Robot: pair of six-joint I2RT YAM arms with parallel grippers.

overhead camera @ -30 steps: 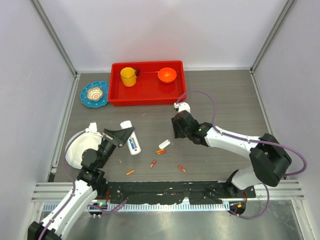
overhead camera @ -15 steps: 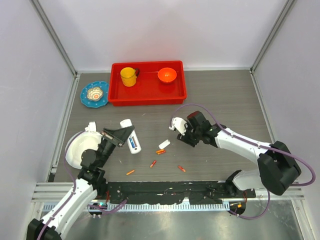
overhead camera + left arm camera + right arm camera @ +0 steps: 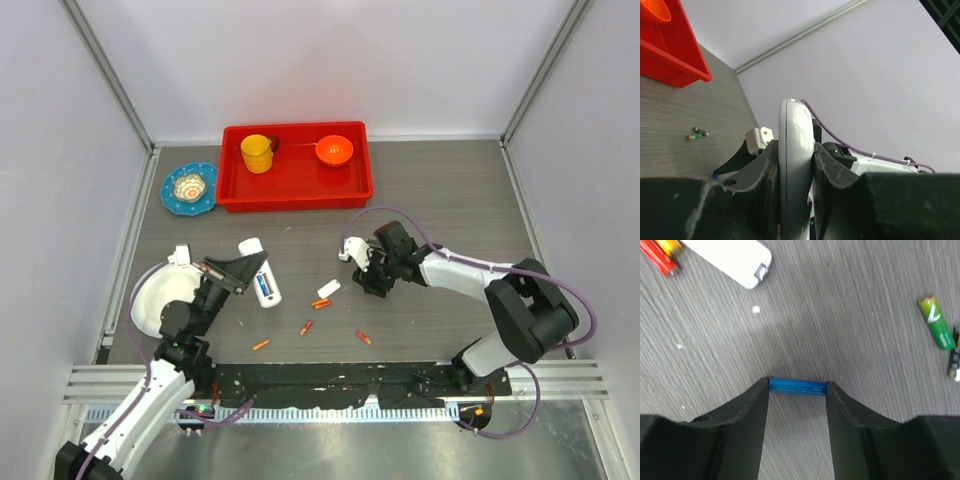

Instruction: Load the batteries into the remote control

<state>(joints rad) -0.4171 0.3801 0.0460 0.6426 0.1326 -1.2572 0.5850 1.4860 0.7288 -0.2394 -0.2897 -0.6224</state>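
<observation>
My left gripper [image 3: 252,268] is shut on the white remote control [image 3: 269,294], holding it by its sides; its blue patch faces up. In the left wrist view the remote [image 3: 796,165] stands edge-on between the fingers. My right gripper [image 3: 372,281] points down at the table, shut on a blue battery [image 3: 797,386] held end to end between its fingertips, close to the tabletop. The white cover piece [image 3: 328,288] lies left of it and also shows in the right wrist view [image 3: 727,257]. Orange batteries [image 3: 320,302] lie scattered nearby. A green battery [image 3: 936,322] lies to the right.
A red tray [image 3: 296,192] at the back holds a yellow cup [image 3: 257,153] and an orange bowl [image 3: 334,150]. A blue dish [image 3: 189,188] sits left of it. A white plate [image 3: 152,300] lies under my left arm. More orange batteries [image 3: 363,337] lie near the front edge.
My right arm has swung and turned its wrist, bringing the gripper down to the table right of the cover piece. My left gripper with the remote has barely moved.
</observation>
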